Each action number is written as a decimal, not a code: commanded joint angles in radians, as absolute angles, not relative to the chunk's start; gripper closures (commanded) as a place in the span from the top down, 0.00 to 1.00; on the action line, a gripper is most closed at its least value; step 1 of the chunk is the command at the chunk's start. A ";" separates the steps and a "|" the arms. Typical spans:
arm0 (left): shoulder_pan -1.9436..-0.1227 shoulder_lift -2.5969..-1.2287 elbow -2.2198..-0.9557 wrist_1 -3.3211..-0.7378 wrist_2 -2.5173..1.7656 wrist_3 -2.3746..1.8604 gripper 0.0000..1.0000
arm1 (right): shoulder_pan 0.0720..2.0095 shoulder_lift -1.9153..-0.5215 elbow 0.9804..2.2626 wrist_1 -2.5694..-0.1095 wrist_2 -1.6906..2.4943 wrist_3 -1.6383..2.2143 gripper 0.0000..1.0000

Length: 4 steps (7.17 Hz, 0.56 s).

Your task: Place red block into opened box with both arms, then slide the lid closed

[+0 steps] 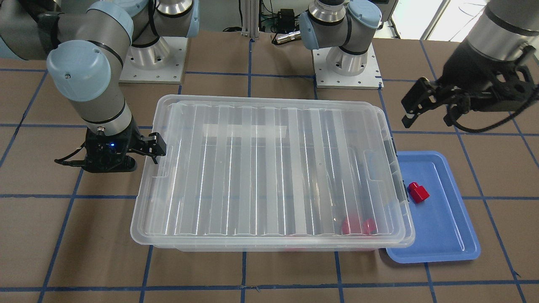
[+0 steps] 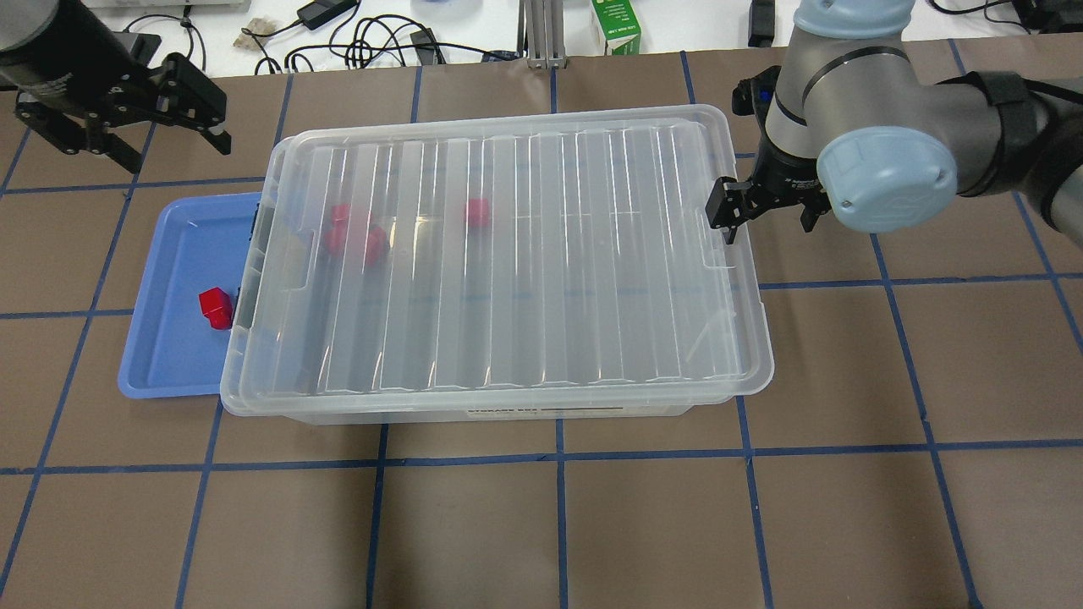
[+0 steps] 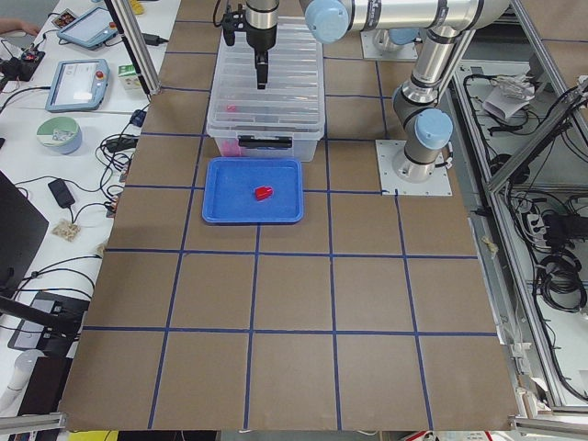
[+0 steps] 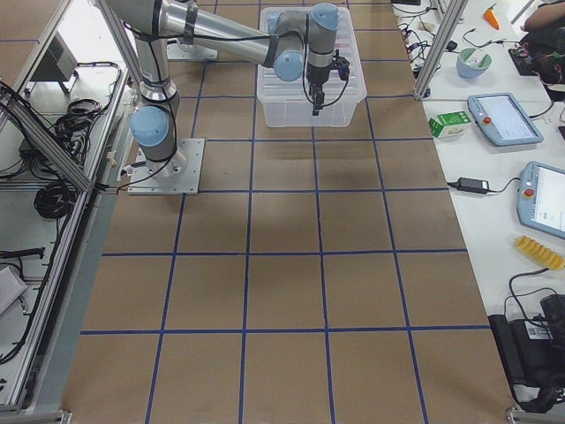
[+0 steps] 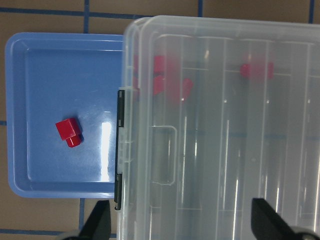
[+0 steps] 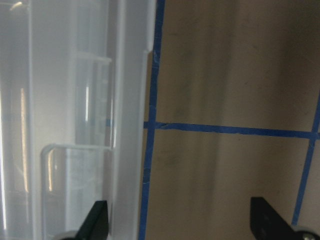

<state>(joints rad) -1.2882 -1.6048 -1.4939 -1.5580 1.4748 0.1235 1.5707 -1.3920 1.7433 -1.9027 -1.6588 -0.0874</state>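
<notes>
overhead exterior: we see the lid (image 2: 525, 254) covering the box (image 2: 508, 411).
red block (image 2: 215, 307): on the blue tray (image 2: 161, 359), just beside the box.
left gripper (image 2: 179, 154): fingers apart, holding nothing, above the table (image 2: 592, 524).
right gripper (image 2: 766, 228): fingers apart, at the lid's edge.

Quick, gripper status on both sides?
Left gripper: open, holding nothing.
Right gripper: open, holding nothing, at the end of the lid.

The lid (image 1: 261, 168) and box (image 2: 355, 413) are rendered in clear, glossy plastic; the blue tray (image 1: 446, 235) and red block (image 1: 418, 192) in smooth plastic; the table (image 1: 294, 277) is matt brown.
</notes>
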 commanded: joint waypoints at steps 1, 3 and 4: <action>-1.133 -1.656 -1.558 -1.539 1.465 0.229 1.00 | 1.548 -1.390 1.744 -1.904 -1.722 -0.106 1.00; -1.022 -1.713 -1.705 -1.322 1.453 0.282 1.00 | 1.499 -1.391 1.738 -1.902 -1.742 -0.112 1.00; -1.003 -1.747 -1.768 -1.260 1.448 0.278 1.00 | 1.468 -1.391 1.735 -1.899 -1.770 -0.113 1.00</action>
